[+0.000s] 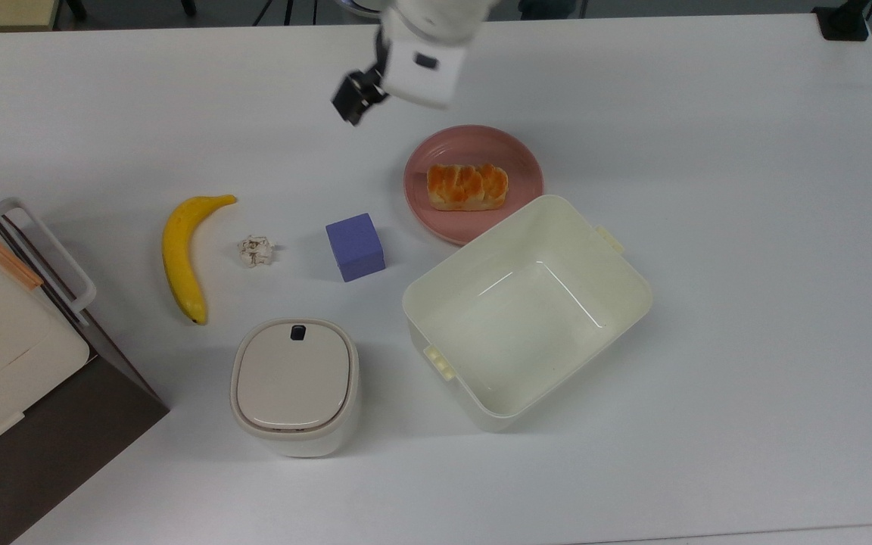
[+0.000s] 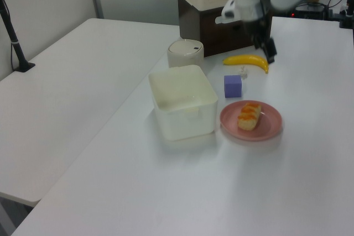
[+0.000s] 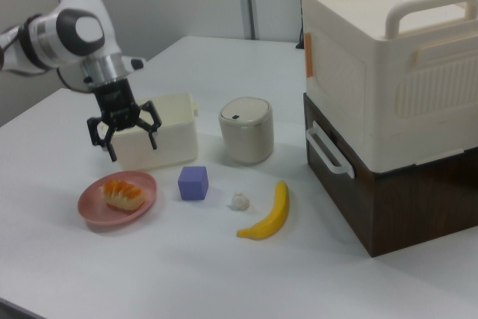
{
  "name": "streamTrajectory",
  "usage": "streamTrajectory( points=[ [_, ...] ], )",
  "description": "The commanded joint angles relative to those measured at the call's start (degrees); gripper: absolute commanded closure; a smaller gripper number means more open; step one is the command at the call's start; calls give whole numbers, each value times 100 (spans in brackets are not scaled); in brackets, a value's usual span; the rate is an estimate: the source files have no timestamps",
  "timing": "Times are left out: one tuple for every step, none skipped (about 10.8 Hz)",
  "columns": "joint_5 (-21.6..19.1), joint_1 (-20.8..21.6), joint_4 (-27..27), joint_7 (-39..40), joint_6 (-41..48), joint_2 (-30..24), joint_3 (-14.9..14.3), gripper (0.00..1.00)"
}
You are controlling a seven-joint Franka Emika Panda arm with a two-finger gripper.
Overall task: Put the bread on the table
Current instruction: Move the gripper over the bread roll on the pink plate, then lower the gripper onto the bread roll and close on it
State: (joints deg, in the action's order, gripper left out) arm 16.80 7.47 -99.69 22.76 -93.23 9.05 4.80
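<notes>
The bread (image 1: pixel 467 187) (image 2: pixel 249 116) (image 3: pixel 123 193) is a small orange-brown lumpy loaf lying on a round pink plate (image 1: pixel 474 138) (image 2: pixel 267 131) (image 3: pixel 93 211). The plate rests on the large white table (image 1: pixel 708 113). My gripper (image 1: pixel 356 98) (image 3: pixel 133 144) (image 2: pixel 269 53) hangs in the air above the table, up and to the left of the plate in the top view. In the right view it is just above the plate's far side. Its fingers are spread open and hold nothing.
An open cream tub (image 1: pixel 527 310) touches the plate's near edge in the top view. A purple cube (image 1: pixel 355 246), a crumpled scrap (image 1: pixel 256 250), a banana (image 1: pixel 181 253) and a lidded canister (image 1: pixel 294 384) lie to the top view's left. A stacked cream-and-brown box (image 3: pixel 381 102) stands beyond.
</notes>
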Motion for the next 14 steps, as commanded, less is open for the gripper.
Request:
streamTrajectory(
  points=[
    [314,420,-305,-535,-248,183,-32,0],
    [393,526,-314,-649,-257,263,-32,0],
    [412,623,-297,-659,-266,411,-32,0],
    [516,737,-288,-720,-283,596,-32,0],
    [691,790,-288,-886,-344,798,-23,0],
    [754,835,-279,-1027,-441,956,-14,0],
    [781,826,-253,-1028,-459,1080,-23,0],
    [851,826,-253,-1028,-485,1133,-23,0],
    [956,844,-253,-1020,-486,1229,-14,0],
    [983,835,-244,-967,-486,1230,3,0],
    [983,818,-253,-889,-477,1230,73,0],
    [992,800,-244,-801,-468,1230,187,0],
    [992,791,-244,-730,-468,1230,301,0],
    [1001,817,-235,-721,-451,1239,398,0]
  ],
)
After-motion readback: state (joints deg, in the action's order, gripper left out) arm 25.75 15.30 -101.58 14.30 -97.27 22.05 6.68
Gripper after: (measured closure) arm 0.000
